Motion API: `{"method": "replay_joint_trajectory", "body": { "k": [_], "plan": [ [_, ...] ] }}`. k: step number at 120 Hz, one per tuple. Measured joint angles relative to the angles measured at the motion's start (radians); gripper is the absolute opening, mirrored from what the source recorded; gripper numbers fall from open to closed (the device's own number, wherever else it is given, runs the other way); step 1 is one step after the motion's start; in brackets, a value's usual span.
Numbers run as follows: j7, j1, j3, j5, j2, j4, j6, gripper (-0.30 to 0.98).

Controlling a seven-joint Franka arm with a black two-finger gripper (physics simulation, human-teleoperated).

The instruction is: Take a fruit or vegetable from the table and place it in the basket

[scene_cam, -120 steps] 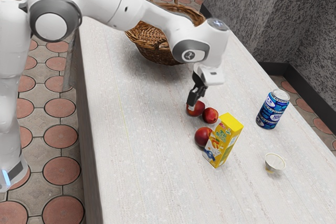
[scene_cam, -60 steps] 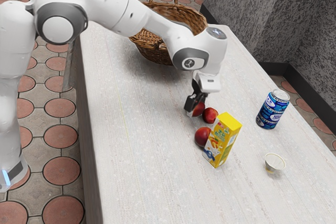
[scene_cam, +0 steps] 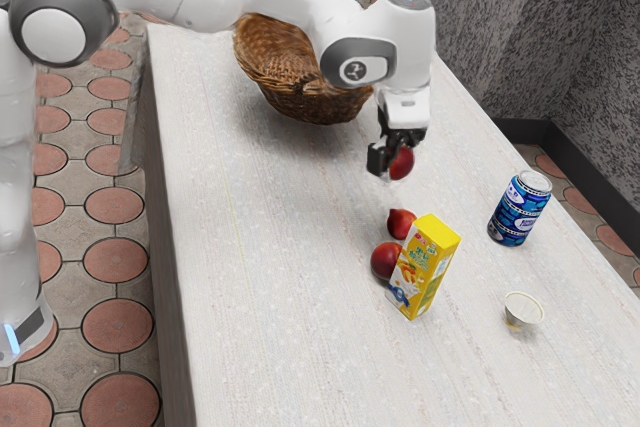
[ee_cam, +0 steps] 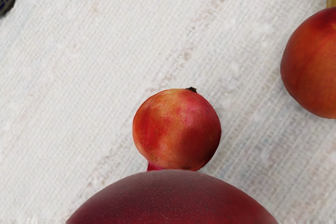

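In the exterior view my gripper (scene_cam: 393, 159) is shut on a red fruit (scene_cam: 402, 163), held above the table. The same held fruit (ee_cam: 173, 200) looms large and dark at the wrist view's lower edge. Two other red fruits rest on the table: a smaller one (scene_cam: 401, 223) and a larger one (scene_cam: 386, 260) beside the yellow carton. The wrist view has the smaller fruit (ee_cam: 177, 129) and the larger fruit (ee_cam: 315, 64) too. The wicker basket (scene_cam: 300, 82) stands toward the table's far end, partly hidden by my arm.
A yellow carton (scene_cam: 428, 265) stands against the larger fruit in the exterior view. Toward that view's right are a blue can (scene_cam: 520, 209) and a small white cup (scene_cam: 522, 313) on the pale table (scene_cam: 290, 327).
My gripper has closed around the fruit that lay nearest the basket and has lifted it off the table. The other two fruits, the carton, can and cup have stayed put.
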Motion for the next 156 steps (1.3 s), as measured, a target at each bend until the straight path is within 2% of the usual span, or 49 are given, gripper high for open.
{"method": "replay_joint_trajectory", "body": {
  "k": [18, 33, 49, 59, 91, 113, 131, 141, 156],
  "plan": [
    [0.008, -0.013, 0.023, 0.008, -0.160, 0.057, -0.049, 0.38],
    [0.013, -0.082, 0.169, 0.013, -0.210, 0.165, -0.120, 0.38],
    [0.019, 0.025, 0.346, 0.015, -0.206, 0.198, -0.179, 0.36],
    [0.023, 0.092, 0.404, 0.014, -0.187, 0.210, -0.202, 0.36],
    [0.031, 0.277, 0.425, 0.007, -0.120, 0.237, -0.232, 0.36],
    [0.035, 0.340, 0.424, 0.007, -0.112, 0.237, -0.233, 0.36],
    [0.038, 0.293, 0.424, 0.008, -0.110, 0.237, -0.233, 0.36],
    [0.039, 0.233, 0.423, 0.009, -0.111, 0.236, -0.236, 0.51],
    [0.037, 0.124, 0.423, 0.009, -0.111, 0.236, -0.243, 0.61]
  ]
}}
